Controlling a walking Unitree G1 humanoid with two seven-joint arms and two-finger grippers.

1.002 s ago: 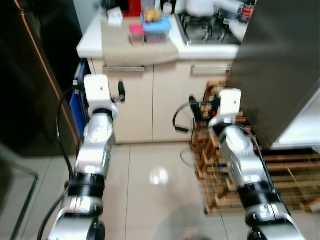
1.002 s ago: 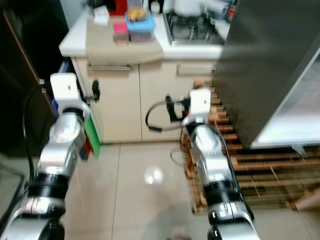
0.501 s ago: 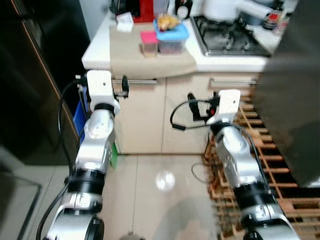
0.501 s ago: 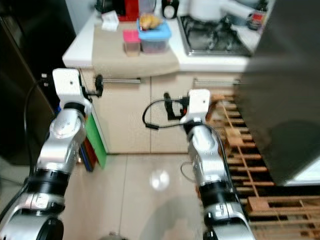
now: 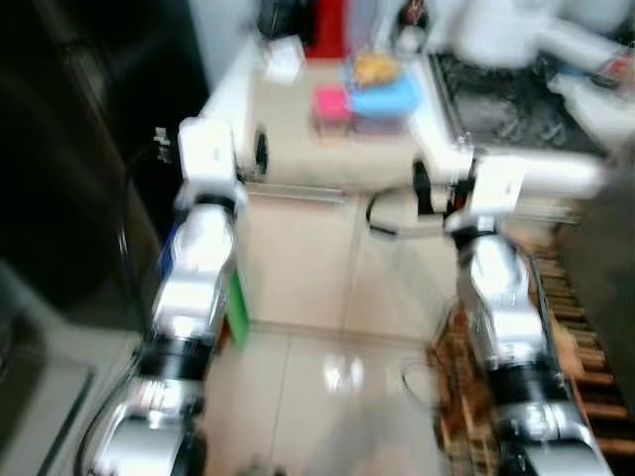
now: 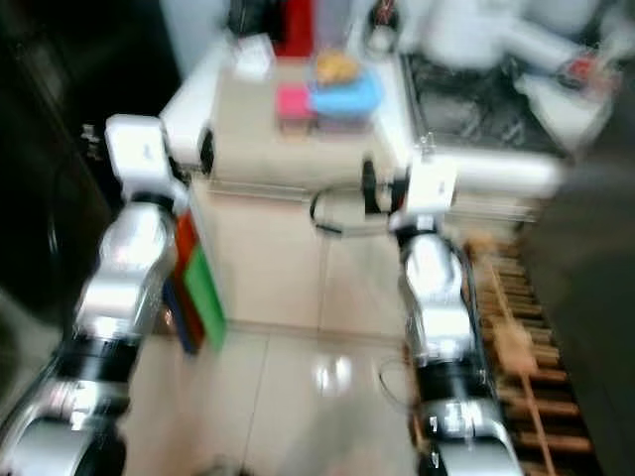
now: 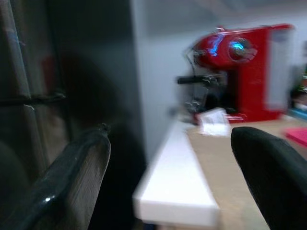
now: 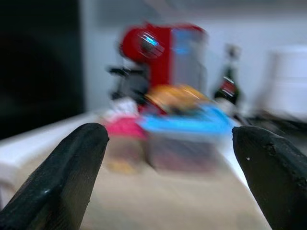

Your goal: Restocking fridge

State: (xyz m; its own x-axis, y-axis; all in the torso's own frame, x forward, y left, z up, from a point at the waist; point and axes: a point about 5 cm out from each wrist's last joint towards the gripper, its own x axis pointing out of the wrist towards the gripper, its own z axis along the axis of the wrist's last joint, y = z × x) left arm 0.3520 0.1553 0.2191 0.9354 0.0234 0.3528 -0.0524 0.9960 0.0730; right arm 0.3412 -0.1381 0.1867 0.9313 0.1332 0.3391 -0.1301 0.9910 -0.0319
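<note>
1. A home kitchen; a white counter (image 5: 233, 94) runs above cream cabinet doors (image 5: 298, 263) with a metal bar handle (image 5: 298, 191);
2. a gas hob (image 5: 506, 94) is set into the top; a red coffee machine (image 7: 240, 72) stands at the back by a dark bottle (image 8: 228, 86);
3. lidded food tubs, pink (image 5: 332, 104) and blue (image 5: 387, 99), rest on a beige cloth (image 5: 298, 139); glossy pale floor tiles (image 5: 327, 377) below.

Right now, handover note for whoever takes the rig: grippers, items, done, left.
Left gripper open, empty, raised near the counter's left end by the red coffee machine.
Right gripper open, empty, facing the containers.
Blue-lidded container and pink-lidded container sit side by side on the beige cloth.
Done: nothing picked up yet.
Left: grasp the containers and put them in the fridge. Views are blurred.
</note>
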